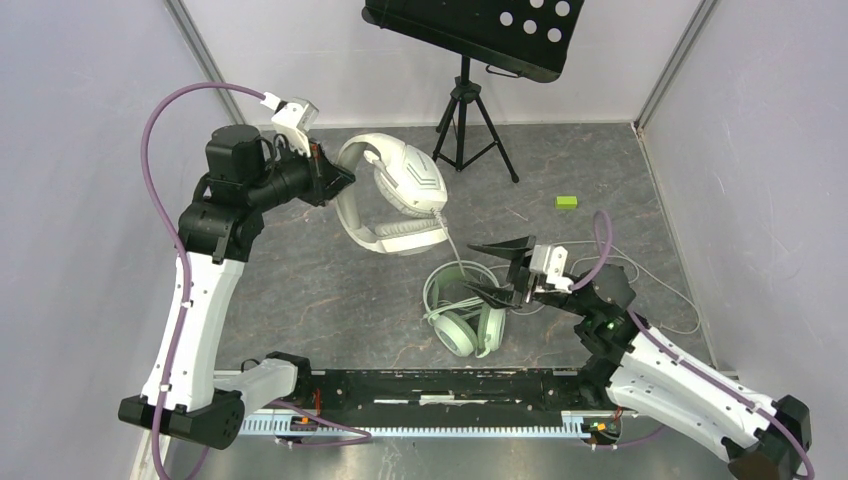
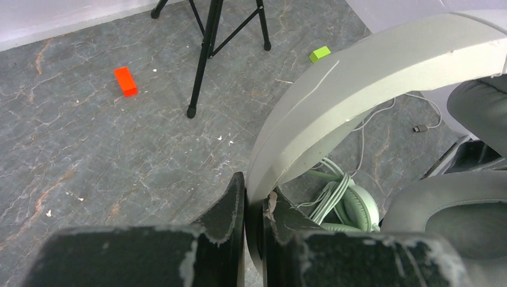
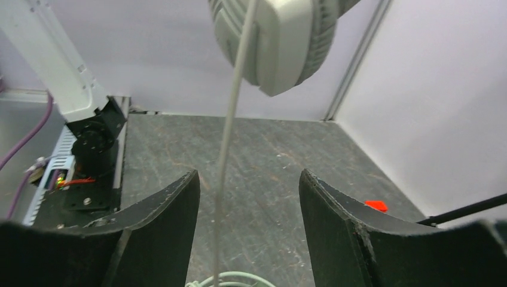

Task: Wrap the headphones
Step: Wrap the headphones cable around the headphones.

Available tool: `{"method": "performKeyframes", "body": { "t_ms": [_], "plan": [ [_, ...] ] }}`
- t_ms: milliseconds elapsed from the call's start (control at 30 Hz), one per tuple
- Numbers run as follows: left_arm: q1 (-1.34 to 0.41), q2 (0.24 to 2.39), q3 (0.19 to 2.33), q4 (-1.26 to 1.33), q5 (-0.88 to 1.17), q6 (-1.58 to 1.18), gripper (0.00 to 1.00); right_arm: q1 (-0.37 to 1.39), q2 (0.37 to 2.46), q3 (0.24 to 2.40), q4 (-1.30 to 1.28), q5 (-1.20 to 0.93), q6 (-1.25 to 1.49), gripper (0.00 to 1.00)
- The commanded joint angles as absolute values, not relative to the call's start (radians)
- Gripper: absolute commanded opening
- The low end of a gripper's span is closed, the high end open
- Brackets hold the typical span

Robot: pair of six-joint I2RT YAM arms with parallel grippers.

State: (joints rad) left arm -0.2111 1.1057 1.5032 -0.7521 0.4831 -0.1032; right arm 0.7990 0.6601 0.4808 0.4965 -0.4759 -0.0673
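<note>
Left end effector (image 1: pixel 340 181) was clamped on the white-grey headset (image 1: pixel 405 180) band, holding it up so its cable (image 3: pixel 230 119) dangled between the open fingers of the right end effector (image 1: pixel 498 270), ready to grab I guess.

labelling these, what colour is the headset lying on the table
The headset is pale mint green, clearest in the top view.
</note>
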Motion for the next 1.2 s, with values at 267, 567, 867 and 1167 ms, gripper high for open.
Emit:
{"method": "performKeyframes", "body": {
  "t_ms": [267, 567, 867, 1167],
  "plan": [
    [-0.222, 1.118, 1.548, -0.651, 0.581, -0.204, 0.02, 0.852, 0.739, 0.391, 0.599, -0.489, -0.098, 0.52],
    [-0.222, 1.135, 1.617, -0.617, 0.729, -0.268, 0.02, 0.851, 0.778, 0.275, 0.72, -0.42, -0.144, 0.26],
    [-0.226, 1.153, 1.662, -0.666, 0.82, -0.204, 0.02, 0.85, 0.771, 0.237, 0.833, -0.313, -0.196, 0.05],
    [-0.44, 1.226, 1.75, -0.904, 0.732, -0.013, 0.02, 0.804, 0.788, 0.317, 0.832, -0.219, -0.3, 0.0]
  ]
}}
